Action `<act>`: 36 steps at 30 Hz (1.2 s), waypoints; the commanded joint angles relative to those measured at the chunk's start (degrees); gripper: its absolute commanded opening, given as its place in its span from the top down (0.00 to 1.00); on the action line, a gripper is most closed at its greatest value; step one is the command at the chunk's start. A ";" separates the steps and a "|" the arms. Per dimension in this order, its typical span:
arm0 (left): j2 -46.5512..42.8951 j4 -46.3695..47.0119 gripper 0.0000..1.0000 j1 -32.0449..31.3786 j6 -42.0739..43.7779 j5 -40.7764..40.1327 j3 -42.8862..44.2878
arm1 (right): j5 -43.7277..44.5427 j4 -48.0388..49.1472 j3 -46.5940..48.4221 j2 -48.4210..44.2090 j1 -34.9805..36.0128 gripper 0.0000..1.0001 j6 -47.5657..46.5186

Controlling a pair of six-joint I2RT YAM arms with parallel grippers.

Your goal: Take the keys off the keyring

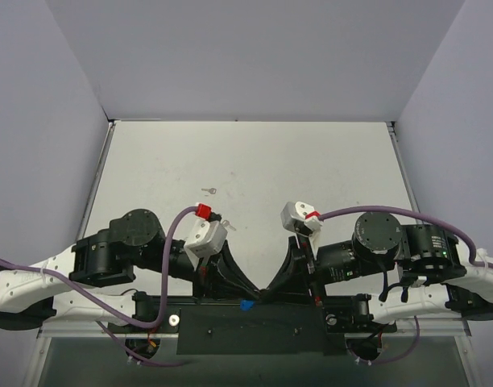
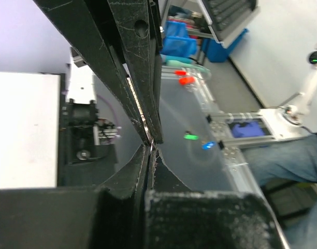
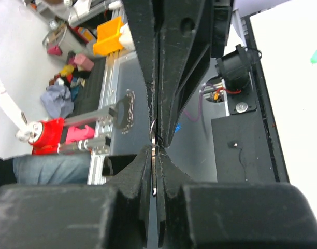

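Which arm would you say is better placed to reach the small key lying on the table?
Probably left: the key lies left of centre, nearer the left claw than the right claw; both are shut.

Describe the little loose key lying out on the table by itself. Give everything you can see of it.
The key is a tiny silvery piece, metal by its look, lying flat on the pale table. It sits left of the table's middle, out in the open. It lies roughly crosswise, and one end seems rounder than the other. It is too small to make out its teeth. No coloured tag shows on it. Only the table touches it.
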 commanded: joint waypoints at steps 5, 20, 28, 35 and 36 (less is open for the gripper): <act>1.10 10.52 1.00 2.12 -14.02 19.01 1.08 | -2.57 -5.10 4.61 2.84 0.94 1.00 -6.72; -5.13 31.53 1.00 12.83 -28.16 19.91 -9.29 | 25.69 -10.81 11.02 6.00 17.53 1.00 -9.80; -10.41 37.44 1.00 16.98 -34.77 9.10 -15.63 | 40.83 -11.86 13.22 8.46 25.81 1.00 -9.80; -14.54 38.22 1.00 16.98 -37.75 -1.97 -19.23 | 46.83 -13.80 15.60 12.77 29.86 1.00 -9.28; -14.89 38.93 1.00 16.98 -38.19 -2.94 -19.76 | 46.74 -13.71 15.51 13.12 29.86 1.00 -9.10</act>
